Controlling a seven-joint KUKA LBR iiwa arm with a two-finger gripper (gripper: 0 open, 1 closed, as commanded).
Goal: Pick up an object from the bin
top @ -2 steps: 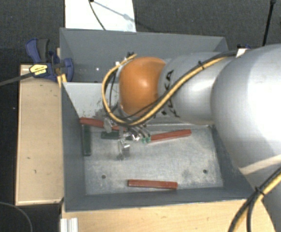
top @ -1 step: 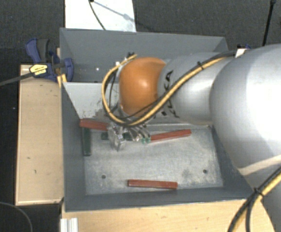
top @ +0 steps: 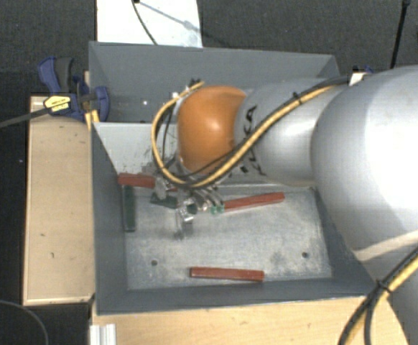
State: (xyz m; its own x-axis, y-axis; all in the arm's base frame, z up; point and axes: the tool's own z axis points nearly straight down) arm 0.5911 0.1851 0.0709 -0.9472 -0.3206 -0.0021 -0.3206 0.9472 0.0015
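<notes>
While the gripper (top: 184,221) hung low in the left middle of the bin (top: 266,246), just beside a red-brown stick (top: 256,201), nothing looked lifted yet; whether it was open or closed, I could not tell.

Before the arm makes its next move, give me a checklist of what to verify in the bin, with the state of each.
1. Pincer is down inside the bin, toward its back left: ok.
2. Pincer has something in its grip: cannot tell.
3. Red stick with a green end lies flat just right of the pincer, within easy reach: ok.
4. Dark green bar by the left wall is apart from the pincer: ok.
5. Red-brown bar near the front is well clear of the arm: ok.
6. Short red piece at the back left is free of the wrist cables: cannot tell.
</notes>
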